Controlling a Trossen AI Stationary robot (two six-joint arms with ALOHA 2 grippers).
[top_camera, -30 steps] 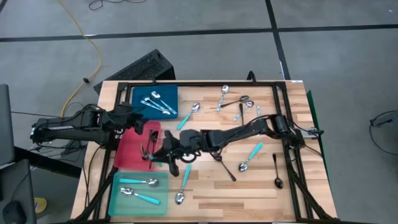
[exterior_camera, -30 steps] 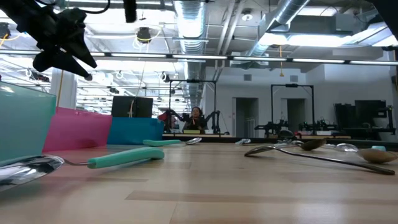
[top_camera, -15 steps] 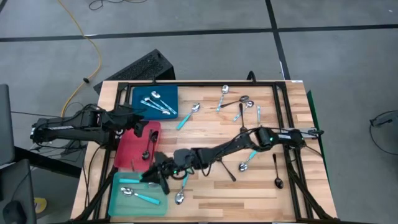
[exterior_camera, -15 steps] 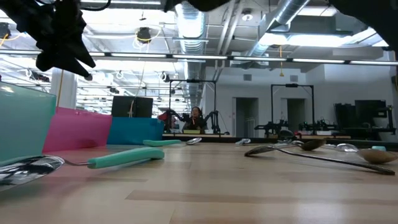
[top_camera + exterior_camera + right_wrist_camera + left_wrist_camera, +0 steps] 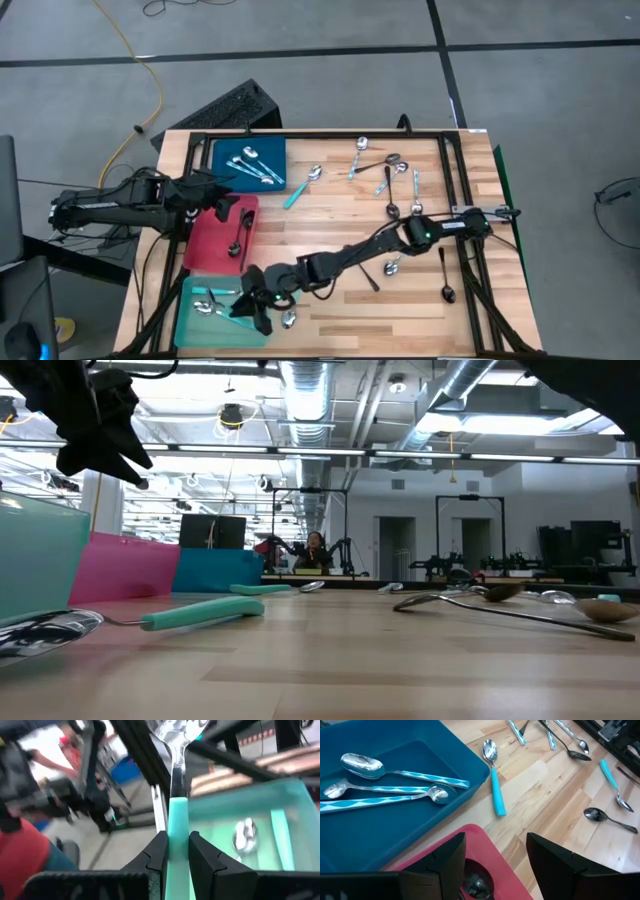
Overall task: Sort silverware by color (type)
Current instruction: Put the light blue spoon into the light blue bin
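Note:
My right gripper (image 5: 250,305) reaches from the table's right to above the teal tray (image 5: 190,325) at the near left and is shut on a turquoise-handled spoon (image 5: 176,780). Two turquoise-handled spoons (image 5: 222,312) lie in that tray. My left gripper (image 5: 495,870) hangs open and empty over the far edge of the red tray (image 5: 205,245), which holds dark spoons (image 5: 237,240). The blue tray (image 5: 228,172) holds patterned-handle spoons (image 5: 390,785). More silver, turquoise and black spoons (image 5: 385,175) lie loose on the wood. My right gripper pinches the spoon's turquoise handle (image 5: 178,820) between its two fingers (image 5: 155,855). The fingers come nearly level from the table's right and lie along the spoon. The silver bowl (image 5: 172,732) sticks out ahead of the fingertips, and the spoon is lifted clear above the teal tray.
Loose spoons lie at the far middle (image 5: 303,187), near the right rail (image 5: 445,275) and beside the teal tray (image 5: 288,318). Black frame rails (image 5: 455,170) run along the table's sides. In the low view, a turquoise-handled spoon (image 5: 190,615) lies near the teal tray's wall (image 5: 40,570).
My right gripper has swept from beside the red tray toward the table's near left corner and down, and now hangs over the teal tray, still shut. My left gripper has stayed where it was.

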